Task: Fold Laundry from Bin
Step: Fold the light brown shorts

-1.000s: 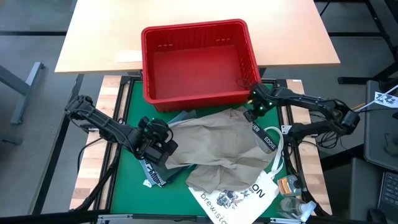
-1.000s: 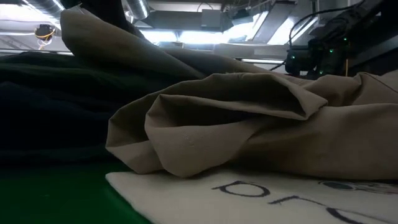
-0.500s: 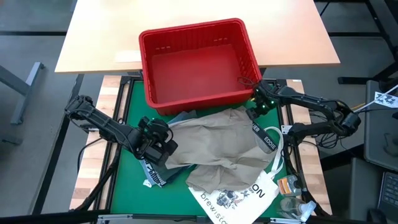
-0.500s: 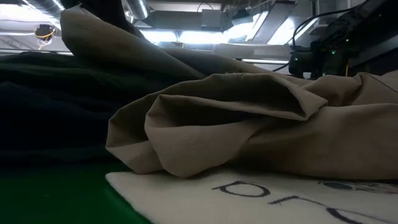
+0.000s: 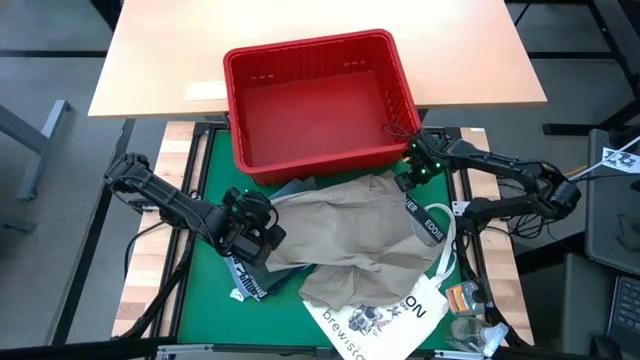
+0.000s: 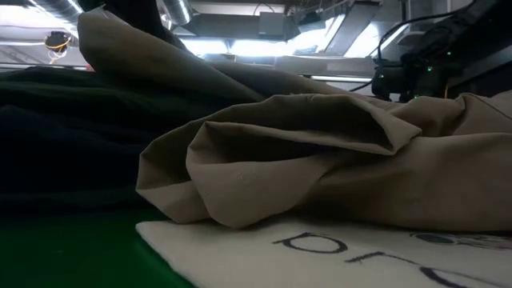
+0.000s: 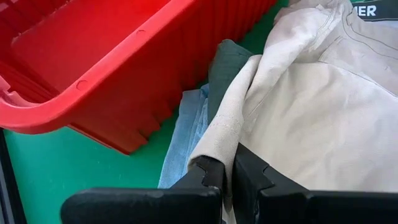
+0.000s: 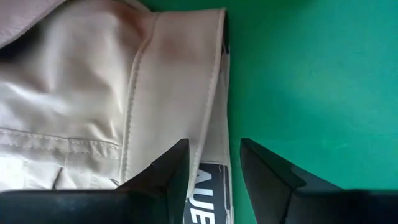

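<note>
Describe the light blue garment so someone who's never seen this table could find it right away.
Start at the red bin on the green mat. Just below its near wall, the light blue garment pokes out from under the big khaki garment, next to a dark green garment. It is the only pale blue fabric there.

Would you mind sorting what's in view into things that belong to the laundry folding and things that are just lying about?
Job:
- khaki garment, pinched by the shut left gripper
- blue garment and dark green garment beneath it
- red bin, empty
- right gripper, open at the khaki's corner

Lying about:
- white tote
- small clutter beside it
</note>
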You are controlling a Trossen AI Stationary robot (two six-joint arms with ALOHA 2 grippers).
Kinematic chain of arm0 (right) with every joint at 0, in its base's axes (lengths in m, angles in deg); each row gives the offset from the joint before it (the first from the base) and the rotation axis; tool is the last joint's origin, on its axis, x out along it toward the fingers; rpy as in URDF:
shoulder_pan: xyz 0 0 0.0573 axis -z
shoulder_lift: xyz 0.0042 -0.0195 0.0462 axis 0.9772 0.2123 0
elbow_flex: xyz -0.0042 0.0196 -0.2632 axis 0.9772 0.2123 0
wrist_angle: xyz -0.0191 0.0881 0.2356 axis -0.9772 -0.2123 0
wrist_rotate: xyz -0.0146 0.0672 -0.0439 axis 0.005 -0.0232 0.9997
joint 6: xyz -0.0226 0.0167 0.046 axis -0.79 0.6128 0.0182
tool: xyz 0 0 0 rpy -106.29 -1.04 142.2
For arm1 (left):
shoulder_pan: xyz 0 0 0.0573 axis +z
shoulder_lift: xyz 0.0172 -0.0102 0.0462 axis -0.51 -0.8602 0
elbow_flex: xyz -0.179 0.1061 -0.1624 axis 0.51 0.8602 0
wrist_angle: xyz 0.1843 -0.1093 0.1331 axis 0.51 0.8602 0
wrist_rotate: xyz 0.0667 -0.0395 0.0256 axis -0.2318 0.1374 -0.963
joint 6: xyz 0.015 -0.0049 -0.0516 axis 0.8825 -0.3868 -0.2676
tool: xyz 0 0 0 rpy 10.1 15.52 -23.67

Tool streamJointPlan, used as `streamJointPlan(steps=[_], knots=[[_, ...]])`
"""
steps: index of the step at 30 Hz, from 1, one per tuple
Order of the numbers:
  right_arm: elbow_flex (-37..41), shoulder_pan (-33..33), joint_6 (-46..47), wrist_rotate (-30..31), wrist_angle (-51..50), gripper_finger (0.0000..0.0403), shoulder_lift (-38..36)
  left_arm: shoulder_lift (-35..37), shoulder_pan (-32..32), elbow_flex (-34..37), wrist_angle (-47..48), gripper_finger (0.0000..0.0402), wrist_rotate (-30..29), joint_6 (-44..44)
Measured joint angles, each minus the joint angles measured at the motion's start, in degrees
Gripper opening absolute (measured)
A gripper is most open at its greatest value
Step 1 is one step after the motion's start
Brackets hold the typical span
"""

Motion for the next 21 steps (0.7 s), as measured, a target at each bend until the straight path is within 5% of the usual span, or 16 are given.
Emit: streamJointPlan(steps=[12, 21], knots=[[1.34, 0.04, -0.03, -3.41, 3.19, 0.0143, -0.42, 0.0, 0.0, 0.0, -0.46, 0.0006, 0.01, 0.02], [1.97, 0.17, -0.06, -3.09, 0.46, 0.0143, -11.01, 0.0, 0.0, 0.0, -0.49, 0.0006, 0.0, 0.02]])
